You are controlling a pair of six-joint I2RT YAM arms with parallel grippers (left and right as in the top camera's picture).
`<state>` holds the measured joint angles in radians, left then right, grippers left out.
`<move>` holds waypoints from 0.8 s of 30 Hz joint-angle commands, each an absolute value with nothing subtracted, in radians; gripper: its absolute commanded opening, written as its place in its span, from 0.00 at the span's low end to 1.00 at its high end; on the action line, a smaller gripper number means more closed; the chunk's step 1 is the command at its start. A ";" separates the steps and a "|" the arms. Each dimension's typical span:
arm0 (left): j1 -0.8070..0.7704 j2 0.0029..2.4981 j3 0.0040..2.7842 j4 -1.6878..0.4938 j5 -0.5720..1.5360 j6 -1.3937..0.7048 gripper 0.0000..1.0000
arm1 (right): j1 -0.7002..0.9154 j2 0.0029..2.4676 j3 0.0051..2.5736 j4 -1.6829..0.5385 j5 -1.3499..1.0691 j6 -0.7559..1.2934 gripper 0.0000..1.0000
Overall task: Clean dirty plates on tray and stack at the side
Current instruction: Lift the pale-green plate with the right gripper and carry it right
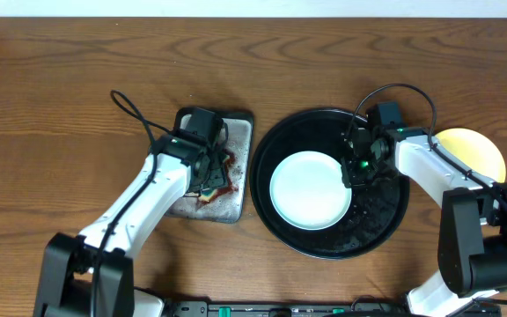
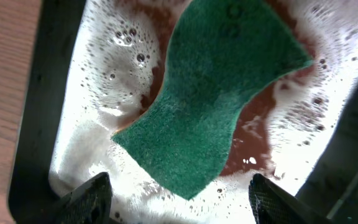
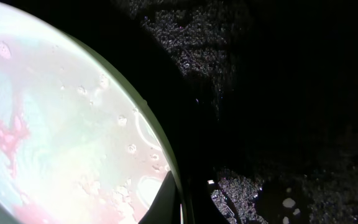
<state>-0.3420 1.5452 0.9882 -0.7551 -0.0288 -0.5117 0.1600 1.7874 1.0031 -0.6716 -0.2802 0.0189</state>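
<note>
Left gripper [image 2: 182, 199] wide open over the green sponge [image 2: 216, 93], left soaking I guess. Right gripper [image 1: 356, 172] at the mint plate [image 1: 306, 189], maybe steadying; grip unclear.

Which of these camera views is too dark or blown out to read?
Right wrist view: the black tray is nearly all shadow, and the plate is close and soft. Left wrist view: foam in the grey tray glares white, while the green sponge reads clearly. Overhead view: evenly lit.
</note>
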 commanded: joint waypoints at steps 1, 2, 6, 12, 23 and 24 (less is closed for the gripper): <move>-0.340 1.528 0.975 -0.759 -0.033 -0.509 0.72 | 0.160 1.728 1.013 -0.643 -0.153 0.029 0.01; -0.340 1.531 0.974 -0.759 -0.034 -0.509 0.74 | 0.163 1.710 1.013 -0.644 -0.141 0.029 0.01; -0.340 1.536 0.973 -0.756 -0.034 -0.509 0.75 | 0.189 1.614 1.013 -0.653 -0.071 0.029 0.01; -0.340 1.536 0.973 -0.750 -0.034 -0.509 0.75 | 0.255 1.485 1.013 -0.682 0.142 0.029 0.01; -0.340 1.536 0.973 -0.739 -0.034 -0.509 0.75 | 0.469 1.363 1.013 -0.680 0.633 0.029 0.01; -0.340 1.536 0.973 -0.739 -0.034 -0.509 0.75 | 0.489 1.358 1.013 -0.678 0.678 0.029 0.01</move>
